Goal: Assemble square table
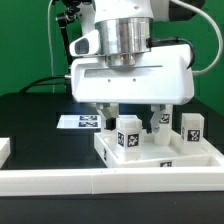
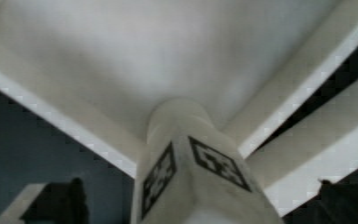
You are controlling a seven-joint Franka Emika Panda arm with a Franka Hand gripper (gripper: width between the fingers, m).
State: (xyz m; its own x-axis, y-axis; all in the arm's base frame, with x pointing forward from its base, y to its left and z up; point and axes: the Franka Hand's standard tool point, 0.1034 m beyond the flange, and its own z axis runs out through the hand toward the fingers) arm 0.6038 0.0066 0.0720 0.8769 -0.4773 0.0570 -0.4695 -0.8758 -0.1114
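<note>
The white square tabletop (image 1: pixel 196 153) lies flat at the exterior view's right, with white tagged legs standing up from it. One leg (image 1: pixel 128 136) stands at its near left corner, another (image 1: pixel 190 127) at the right, and a third (image 1: pixel 160 121) behind. My gripper (image 1: pixel 130 120) hangs straight down over the near left leg, with one finger on each side of its top. In the wrist view that leg (image 2: pixel 194 165) rises between my dark fingers (image 2: pixel 55 203), with a gap showing on each side, and the tabletop (image 2: pixel 247 60) lies behind it. The jaws stand wide and open.
A long white rail wall (image 1: pixel 90 183) runs along the front, just before the tabletop. The marker board (image 1: pixel 82 122) lies on the black table behind my gripper. A white block edge (image 1: pixel 4 150) shows at the exterior view's far left.
</note>
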